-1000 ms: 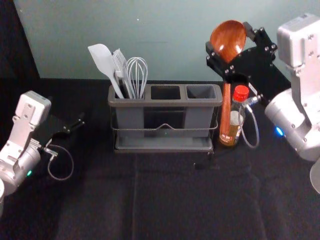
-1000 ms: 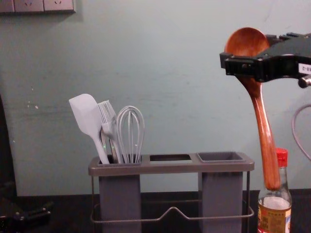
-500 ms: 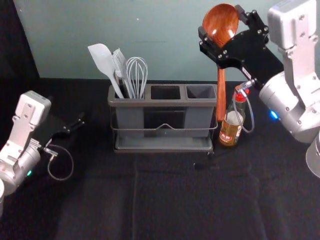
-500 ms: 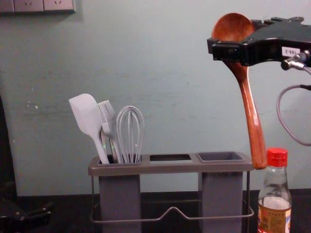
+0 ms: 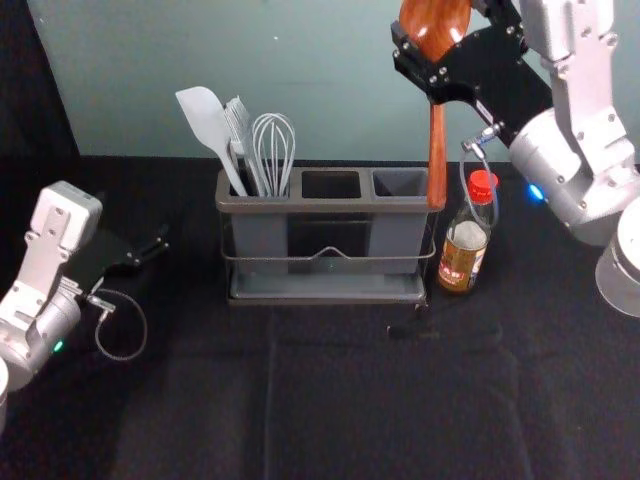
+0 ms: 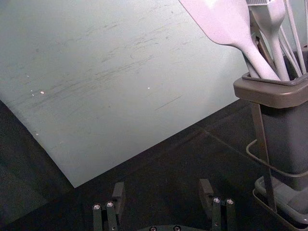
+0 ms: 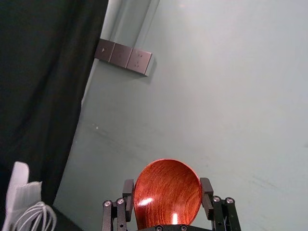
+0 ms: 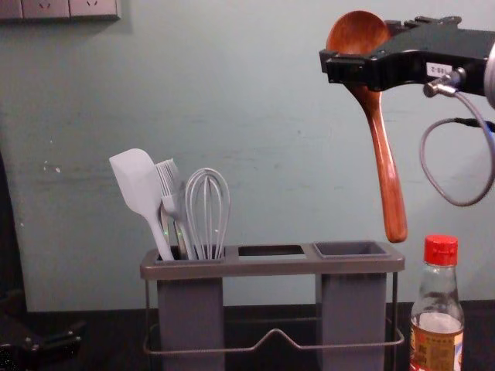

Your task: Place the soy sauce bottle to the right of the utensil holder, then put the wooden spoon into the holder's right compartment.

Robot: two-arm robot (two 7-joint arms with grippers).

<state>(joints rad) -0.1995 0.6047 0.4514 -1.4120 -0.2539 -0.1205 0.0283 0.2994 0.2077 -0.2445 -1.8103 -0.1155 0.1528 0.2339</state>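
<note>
Wooden spoon [image 8: 382, 147], bowl gripped in right claw [image 8: 357, 45], handle slanting down beneath it near utensil holder [image 8: 278, 267], soy sauce bottle [image 8: 438, 301] right of holder, left claw [image 5: 160, 244] open, left of holder.

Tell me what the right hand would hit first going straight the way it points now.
Probably the wall: beyond the right hand, which grips the wooden spoon, the right wrist view shows nothing nearer in line, though how far off the wall stands is unclear.

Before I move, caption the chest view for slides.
Right black claw grips a brown wooden spoon, handle down, higher than the grey plastic utensil holder.
</note>
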